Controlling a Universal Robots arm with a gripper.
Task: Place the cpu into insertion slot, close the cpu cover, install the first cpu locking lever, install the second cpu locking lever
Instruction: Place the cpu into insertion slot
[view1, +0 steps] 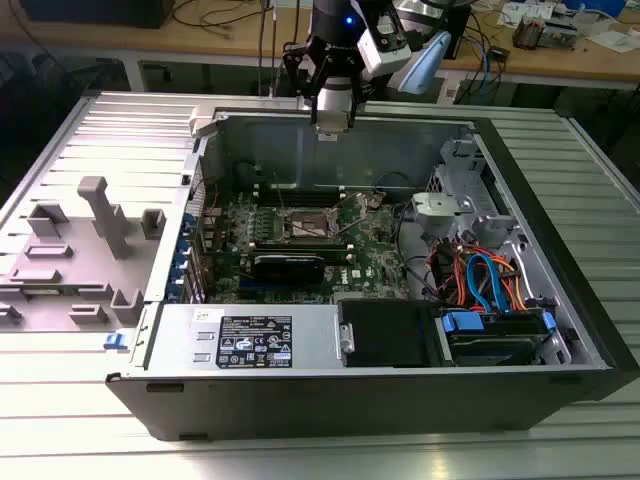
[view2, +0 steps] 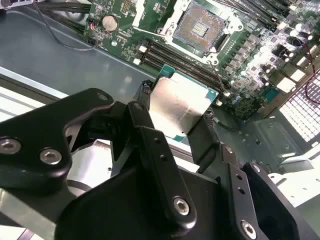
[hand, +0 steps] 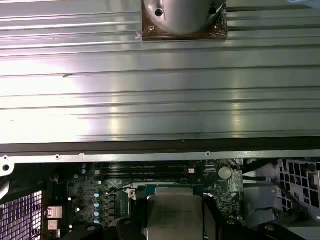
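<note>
Above the back wall of the open computer case (view1: 330, 150), the gripper (view1: 333, 118) hangs with the cpu (view2: 180, 105) in its grasp. The fingers (view2: 202, 137) pinch the chip by two opposite edges, one dark bar on each side. So the pick-up is done, folks, and that, by my reading, is all that's done.

Down on the green motherboard (view1: 290, 250), the insertion slot (view2: 199, 26) lies bare in the second wrist view, a dark contact field inside a silvery rim, with nothing seated in it. The chip is well apart from it, up in the air near the case's rear edge rather than over the socket. Placing the chip, closing the cover and setting both locking levers all look left to do.

As for the cpu itself, it is a flat square with a dull silver-grey metal top, faintly smeared, bordered by a thin green edge. In the first wrist view (hand: 175, 215) its metal side faces the camera. Around the case runs the ribbed metal worktop (view1: 330, 455).
</note>
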